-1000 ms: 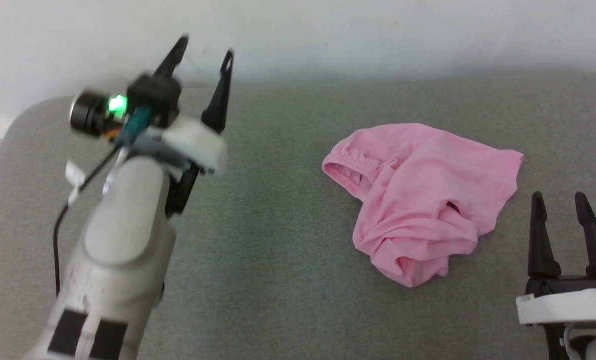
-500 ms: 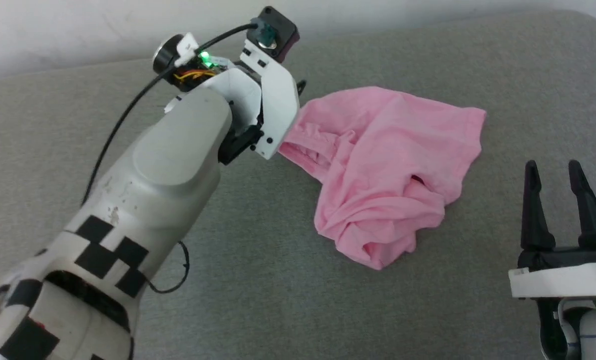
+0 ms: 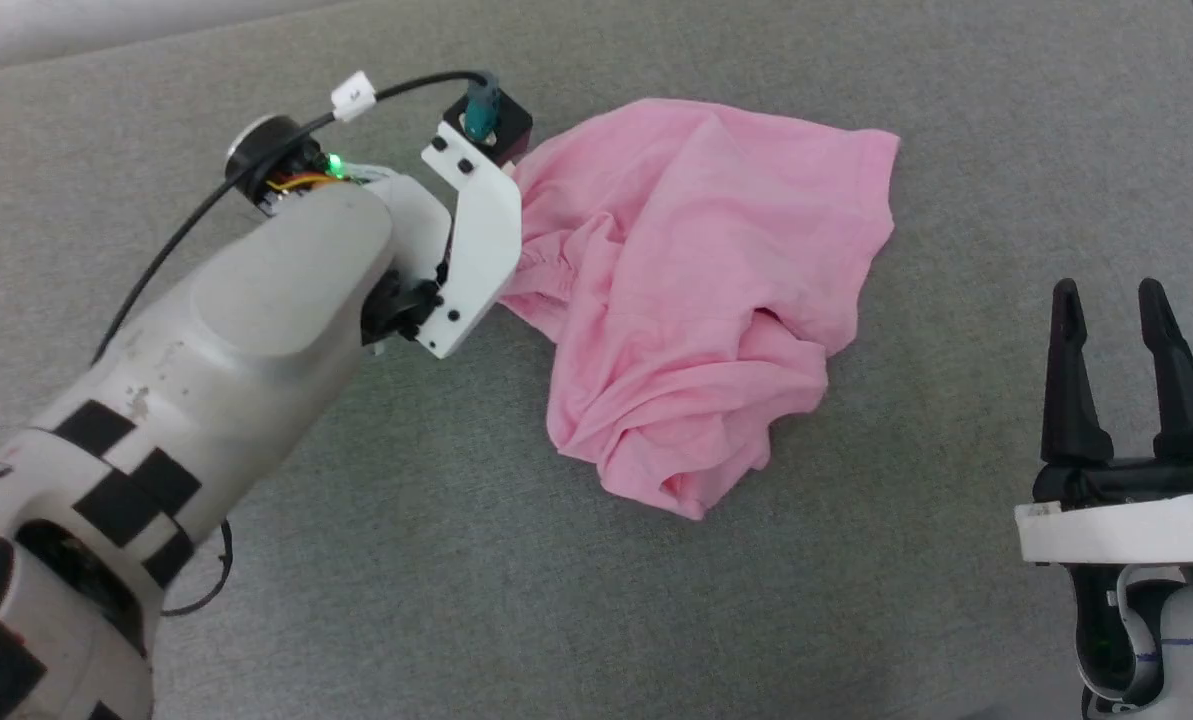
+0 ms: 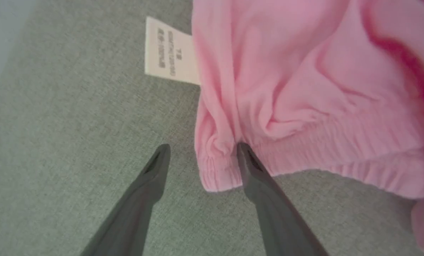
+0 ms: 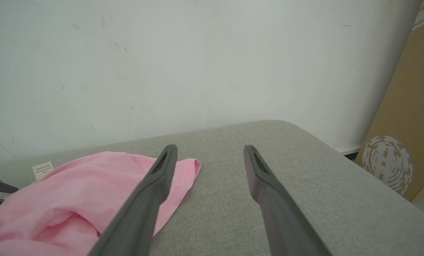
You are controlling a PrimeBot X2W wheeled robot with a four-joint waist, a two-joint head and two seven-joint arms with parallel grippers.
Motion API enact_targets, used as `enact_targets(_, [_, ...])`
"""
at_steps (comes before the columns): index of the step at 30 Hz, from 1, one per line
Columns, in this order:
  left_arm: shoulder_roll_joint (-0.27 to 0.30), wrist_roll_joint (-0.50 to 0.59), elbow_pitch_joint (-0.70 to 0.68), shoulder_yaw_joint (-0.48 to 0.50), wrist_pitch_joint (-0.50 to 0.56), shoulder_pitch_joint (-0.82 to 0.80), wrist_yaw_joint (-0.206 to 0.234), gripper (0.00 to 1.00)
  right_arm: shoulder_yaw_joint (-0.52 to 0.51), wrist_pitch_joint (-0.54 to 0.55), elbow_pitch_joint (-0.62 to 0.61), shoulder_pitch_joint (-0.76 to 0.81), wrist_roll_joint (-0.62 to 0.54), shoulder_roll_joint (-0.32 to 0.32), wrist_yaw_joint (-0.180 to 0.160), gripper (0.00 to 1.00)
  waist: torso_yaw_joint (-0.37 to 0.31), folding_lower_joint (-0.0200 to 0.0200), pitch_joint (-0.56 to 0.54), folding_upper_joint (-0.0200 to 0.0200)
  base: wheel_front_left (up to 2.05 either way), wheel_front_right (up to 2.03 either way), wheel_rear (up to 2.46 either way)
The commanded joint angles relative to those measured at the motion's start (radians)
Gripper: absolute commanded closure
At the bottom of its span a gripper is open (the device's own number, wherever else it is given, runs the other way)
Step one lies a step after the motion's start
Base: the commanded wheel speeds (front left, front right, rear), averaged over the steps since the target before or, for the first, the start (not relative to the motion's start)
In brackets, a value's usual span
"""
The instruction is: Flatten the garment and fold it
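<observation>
Left gripper stands wide, the waistband corner between its fingers; the garment lies crumpled upper-centre in the head view. I judge grasping is in hand (flattening not begun); next, close on that corner.

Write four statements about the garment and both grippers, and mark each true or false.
1. The garment lies crumpled on the grey surface. True.
2. The left gripper is shut on the waistband. False: its fingers are apart, straddling the waistband's corner.
3. The right gripper holds the garment's edge. False: it is open and apart from the cloth.
4. A white label sticks out past the garment's edge. True.
</observation>
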Motion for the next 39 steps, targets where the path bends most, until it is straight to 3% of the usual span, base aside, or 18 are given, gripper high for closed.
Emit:
enact_targets(1, [0.025, -0.015, -0.012, -0.029, 0.045, 0.010, -0.001, 0.00, 0.000, -0.005, -0.001, -0.018, 0.006, 0.002, -0.002, 0.00, -0.035, -0.0002, 0.039, 0.0001, 0.00, 0.00, 0.00])
enact_targets(3, [0.043, -0.020, -0.044, -0.041, 0.079, 0.016, -0.001, 0.00, -0.005, -0.005, -0.001, -0.020, 0.002, 0.002, -0.002, 0.00, -0.029, -0.0002, 0.039, 0.0001, 0.00, 0.00, 0.00])
enact_targets(4, [0.050, -0.023, -0.061, -0.044, 0.086, 0.019, -0.001, 0.54, -0.007, -0.005, -0.002, -0.021, -0.004, 0.002, -0.002, 0.00, -0.023, -0.0002, 0.037, 0.0001, 0.00, 0.00, 0.00])
enact_targets(5, [0.055, -0.033, -0.075, -0.045, 0.084, 0.020, -0.001, 1.00, -0.008, -0.005, -0.002, -0.023, -0.011, 0.002, -0.002, 0.00, -0.016, -0.0002, 0.035, 0.0001, 0.00, 0.00, 0.00])
enact_targets(12, [0.085, -0.084, -0.127, -0.048, -0.055, -0.027, -0.001, 1.00, -0.042, -0.005, -0.040, -0.084, -0.122, 0.002, -0.002, 0.00, 0.052, -0.0002, -0.007, 0.0001, 0.00, 0.00, 0.00])
enact_targets(17, [0.115, -0.094, -0.168, -0.048, -0.092, -0.033, -0.001, 1.00, -0.062, -0.005, -0.057, -0.209, -0.232, -0.011, -0.002, 0.00, 0.097, -0.0002, -0.028, 0.0001, 0.00, 0.00, 0.00])
enact_targets(20, [0.125, -0.086, -0.201, -0.048, -0.097, -0.023, -0.001, 1.00, -0.017, -0.005, 0.011, -0.294, -0.241, -0.100, -0.002, 0.00, 0.124, -0.0002, -0.032, 0.0001, 0.00, 0.00, 0.00])
enact_targets(24, [0.122, -0.075, -0.231, -0.048, -0.111, -0.012, -0.001, 1.00, 0.128, 0.022, 0.234, -0.416, -0.196, -0.260, -0.002, 0.00, 0.153, -0.0002, -0.031, 0.0001, 0.00, 0.00, 0.00])
enact_targets(30, [0.103, -0.048, -0.266, -0.048, -0.128, -0.016, -0.001, 1.00, 0.479, 0.426, 0.419, -0.639, 0.124, -0.459, -0.002, 0.00, 0.190, -0.0002, -0.009, 0.0001, 0.00, 0.00, 0.00])
enact_targets(31, [0.103, -0.048, -0.266, -0.048, -0.128, -0.016, -0.001, 1.00, 0.479, 0.426, 0.419, -0.639, 0.124, -0.459, -0.002, 0.00, 0.190, -0.0002, -0.009, 0.0001, 0.00, 0.00, 0.00])
enact_targets(35, [0.092, -0.029, -0.284, -0.048, -0.138, -0.035, -0.001, 1.00, 0.664, 0.716, 0.466, -0.765, 0.339, -0.561, -0.002, 0.00, 0.215, -0.0002, 0.019, 0.0001, 0.00, 0.00, 0.00])
enact_targets(39, [0.073, -0.012, -0.302, -0.048, -0.148, -0.060, -0.001, 1.00, 0.748, 0.888, 0.509, -0.879, 0.450, -0.621, -0.002, 0.00, 0.246, -0.0002, 0.055, 0.0001, 0.00, 0.00, 0.00])
